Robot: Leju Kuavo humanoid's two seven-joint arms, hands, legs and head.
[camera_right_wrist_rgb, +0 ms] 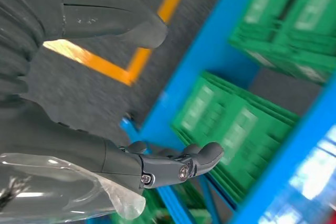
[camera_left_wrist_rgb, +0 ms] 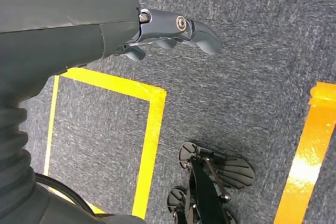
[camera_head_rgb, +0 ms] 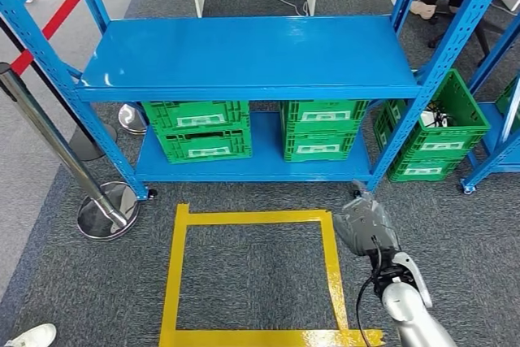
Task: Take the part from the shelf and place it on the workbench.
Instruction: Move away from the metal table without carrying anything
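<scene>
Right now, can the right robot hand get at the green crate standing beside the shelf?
Probably yes: the right robot hand is open and empty, and bare carpet lies between it and the open-topped green crate, though the blue shelf post stands close.

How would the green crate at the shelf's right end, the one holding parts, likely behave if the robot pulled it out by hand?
The green crate looks like rigid ribbed plastic, so probably stiff. Its open lattice walls suggest it is light for its size. Sitting flat on another green crate beside the blue shelf frame, it would likely slide rather than tip.

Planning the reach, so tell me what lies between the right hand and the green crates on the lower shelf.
In the head view, bare grey carpet and the shelf's blue front post lie between the right hand and the green crates.
</scene>
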